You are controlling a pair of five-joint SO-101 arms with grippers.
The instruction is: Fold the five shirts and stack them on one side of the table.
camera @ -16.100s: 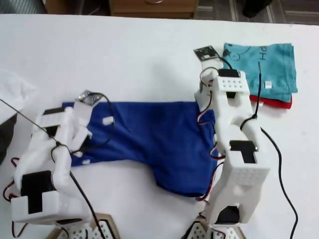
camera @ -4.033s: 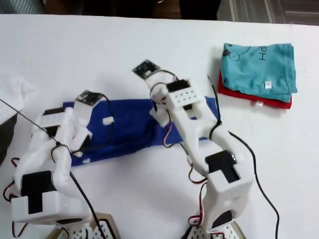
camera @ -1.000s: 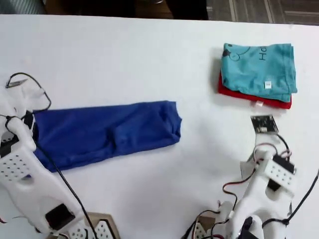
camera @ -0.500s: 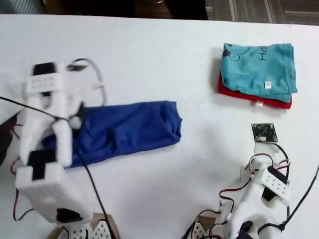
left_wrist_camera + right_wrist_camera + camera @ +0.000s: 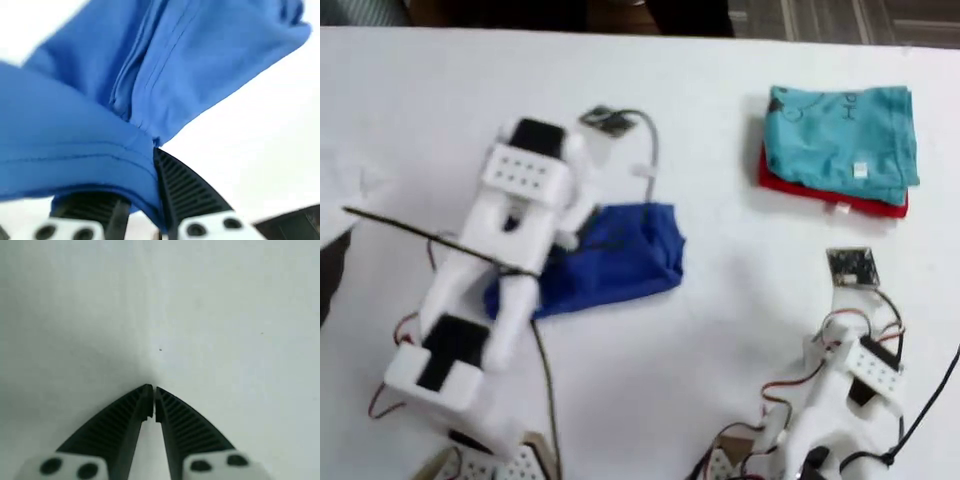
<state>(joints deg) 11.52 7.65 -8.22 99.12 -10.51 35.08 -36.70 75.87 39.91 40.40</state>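
Table (image 5: 720, 90): white top. Both arms are based at its near edge, and the folded stack lies at the far right.
Left arm (image 5: 510, 235): stretched from the near-left base diagonally over the left-centre of the table. Its wrist end is above the blue shirt's left part.
Blue shirt (image 5: 625, 255): bunched into a short, thick bundle left of centre. Its right end lies free on the table; its left end is hidden under the left arm. In the left wrist view the cloth (image 5: 210, 60) runs away beyond the fingertips, and one hemmed fold comes back and drapes over the fingers.
Right arm (image 5: 845, 385): folded low at the near-right corner, well apart from the blue shirt and near the stack but not touching it.
Teal shirt (image 5: 840, 125): folded square, on top of the stack at the far right.
Red shirt (image 5: 798, 188): folded under the teal shirt, with only its near and left edges showing.
Left gripper (image 5: 156, 148): fingers clamped on the blue shirt's hemmed fold. The cloth is pinched at the tips and covers one finger.
Right gripper (image 5: 153, 390): fingertips pressed together, holding nothing, with bare white table just beyond them.
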